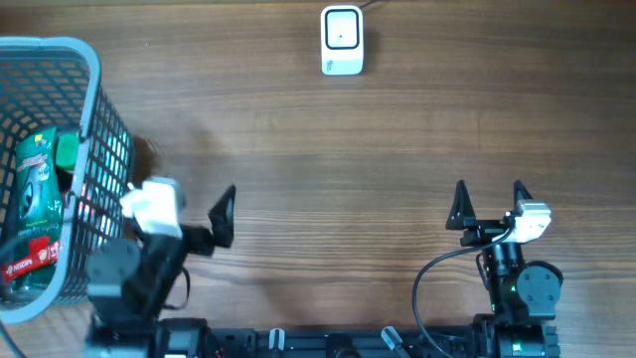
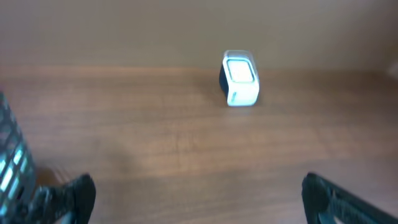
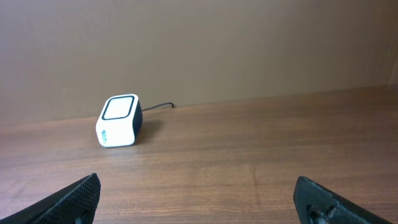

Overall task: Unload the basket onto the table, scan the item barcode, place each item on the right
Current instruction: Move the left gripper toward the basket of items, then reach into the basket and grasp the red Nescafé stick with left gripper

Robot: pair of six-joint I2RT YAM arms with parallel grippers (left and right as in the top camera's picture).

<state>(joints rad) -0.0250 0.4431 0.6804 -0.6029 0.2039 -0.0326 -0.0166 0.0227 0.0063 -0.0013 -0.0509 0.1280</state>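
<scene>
The white barcode scanner (image 1: 341, 40) stands at the far middle of the table, its cable running off the back edge. It also shows as the scanner (image 2: 240, 79) in the left wrist view and as the scanner (image 3: 118, 120) in the right wrist view. Items lie in the grey wire basket (image 1: 94, 89) at the left: a green packet (image 1: 35, 179) and a red packet (image 1: 25, 261). My left gripper (image 1: 184, 199) hangs open beside the basket's right wall, nothing between its fingers (image 2: 71, 196). My right gripper (image 1: 489, 197) is open and empty at the near right.
The basket's mesh (image 2: 9, 162) shows at the left edge of the left wrist view, close to the left finger. Bare wooden tabletop (image 1: 338, 179) lies between both grippers and the scanner. A black cable (image 1: 427, 283) loops by the right arm's base.
</scene>
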